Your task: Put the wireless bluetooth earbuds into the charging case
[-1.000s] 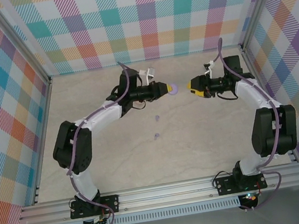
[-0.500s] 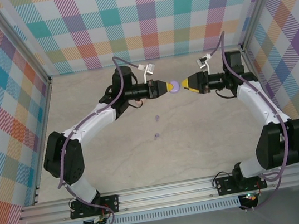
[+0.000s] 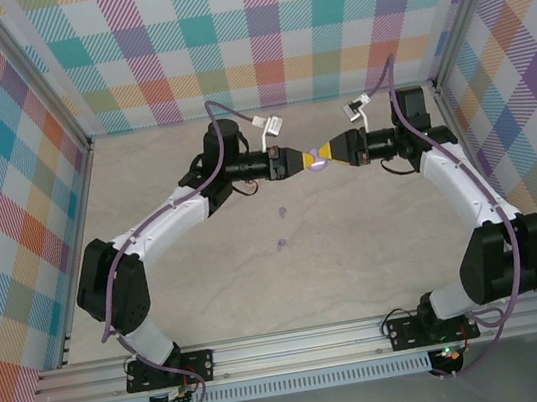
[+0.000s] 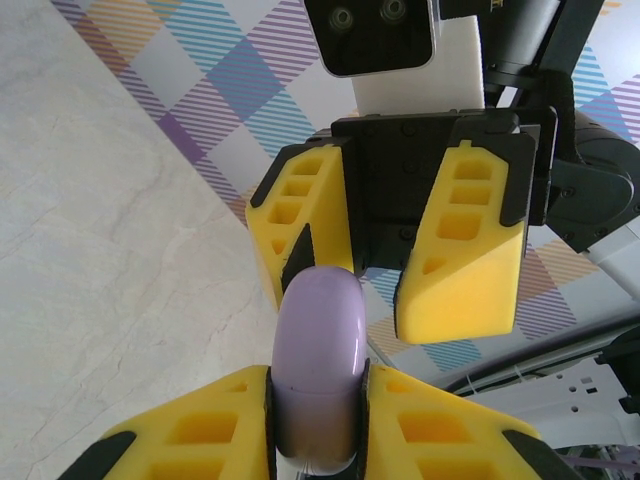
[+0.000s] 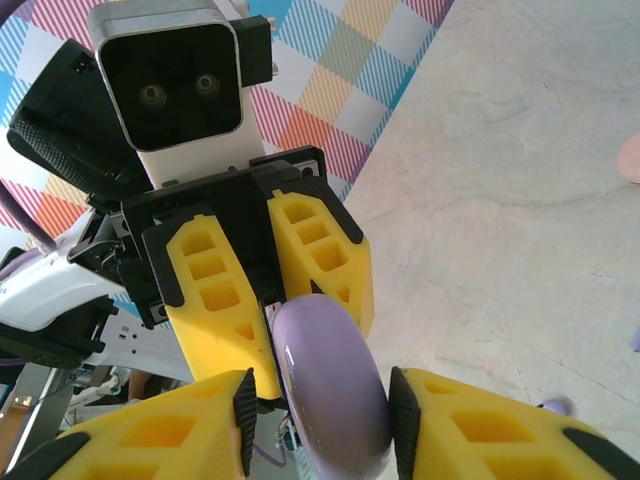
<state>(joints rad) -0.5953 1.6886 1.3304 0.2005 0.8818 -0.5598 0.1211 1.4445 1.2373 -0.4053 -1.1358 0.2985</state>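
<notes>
1. Two arms meet nose to nose in mid-air above the surface [image 3: 159,278] in the top view. The left jaws and right jaws both sit at a lilac charging case [image 3: 317,158]. A far earbud [image 3: 281,210] and a near earbud [image 3: 282,244], both lilac, lie loose on the surface, well apart from the case.
2. Left wrist view: the left jaws are clamped on the case [image 4: 320,340], with pads against both its sides. The free rounded end points at the right jaws. Their yellow fingers [image 4: 460,250] stand either side of that end, with a gap showing on one side.
3. Right wrist view: the case [image 5: 330,380] sits between the right jaws' own pads, very close on both sides. Cannot tell whether they grip it or just bracket it. A small lilac bud [image 5: 555,407] lies on the surface at lower right. A pinkish bit [image 5: 630,158] is cut off at the right edge.
4. Step, as I judge it: a two-arm hold on the case, for a handover or to open the lid. The case looks shut and no bud is inside.
5. The next move calls for the right jaws to get a firm, square grip on the free end while the left jaws hold. Then the lid has to come open before any bud is picked.
</notes>
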